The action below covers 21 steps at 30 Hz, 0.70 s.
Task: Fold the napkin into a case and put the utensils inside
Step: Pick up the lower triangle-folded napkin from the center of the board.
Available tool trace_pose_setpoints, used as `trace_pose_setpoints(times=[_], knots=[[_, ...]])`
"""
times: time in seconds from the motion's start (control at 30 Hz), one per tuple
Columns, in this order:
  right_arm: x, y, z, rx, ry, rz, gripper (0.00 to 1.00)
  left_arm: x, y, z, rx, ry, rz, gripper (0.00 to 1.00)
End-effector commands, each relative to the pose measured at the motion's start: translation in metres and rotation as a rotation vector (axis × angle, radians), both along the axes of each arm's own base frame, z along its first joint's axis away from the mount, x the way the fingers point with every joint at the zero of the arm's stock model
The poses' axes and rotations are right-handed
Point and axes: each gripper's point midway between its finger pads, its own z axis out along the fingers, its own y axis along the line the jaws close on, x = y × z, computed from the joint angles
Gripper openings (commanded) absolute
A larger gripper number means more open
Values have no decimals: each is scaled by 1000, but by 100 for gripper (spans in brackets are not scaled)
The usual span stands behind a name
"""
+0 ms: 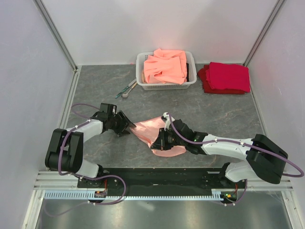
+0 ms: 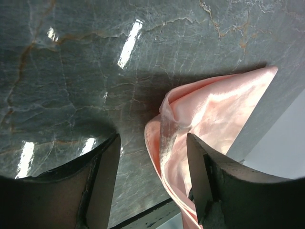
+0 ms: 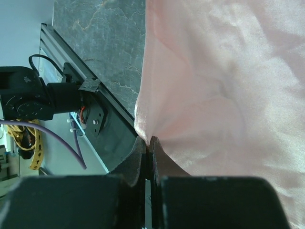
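In the top view, the napkin [image 1: 153, 133] was seen bunched on the grey table [image 1: 224, 119], close to the near edge. Its long axis was laid from about 10 o'clock to 4 o'clock. The left gripper [image 1: 127, 125] was placed at the 10 o'clock end and the right gripper [image 1: 160, 141] over the middle part. The utensils [image 1: 126, 89] were left well apart at 12 o'clock, just beside the white basket [image 1: 140, 71], though the left arm was near to them.

In the left wrist view, the left gripper [image 2: 152, 143] was held wide, with nothing clamped. A folded corner of the napkin [image 2: 219, 102] was found between the fingers, close to the finger [image 2: 198, 162] at 4 o'clock, and the cloth was stretched away towards 2 o'clock. The gap towards the other finger was filled only by table [image 2: 71, 71].

In the right wrist view, the right gripper [image 3: 147, 143] was clenched on an edge of the napkin [image 3: 228, 95], and the cloth was spread from the jaws towards 1 o'clock.

It is judged that the coming move depends on the left jaws being closed on that corner, the cloth being off-centre towards one finger.
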Motion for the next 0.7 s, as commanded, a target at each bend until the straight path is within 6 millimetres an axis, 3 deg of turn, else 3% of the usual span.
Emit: trace_pose_setpoints(times=[0.0, 0.13, 0.17, 0.3, 0.33, 0.47, 0.63, 0.67], knots=[[0, 5, 16, 78, -18, 12, 0, 23, -8, 6, -18, -56, 21, 62], [-2, 7, 13, 94, -11, 23, 0, 25, -14, -2, -31, -34, 18, 56], [-4, 6, 11, 93, -6, 28, 0, 26, -14, -4, -28, -34, 18, 49], [-12, 6, 6, 112, 18, 56, 0, 32, -10, -4, -5, -67, 24, 40], [-14, 7, 6, 121, 15, 64, 0, 33, -11, -3, -7, -72, 20, 30], [-21, 2, -7, 109, 38, 81, 0, 39, -6, 7, 38, -112, -2, 12], [-35, 0, -17, 145, 92, 118, 0, 45, 18, 29, 232, -167, 20, 4], [-37, 0, -18, 152, 99, 123, 0, 42, 14, 37, 275, -190, 3, 3]])
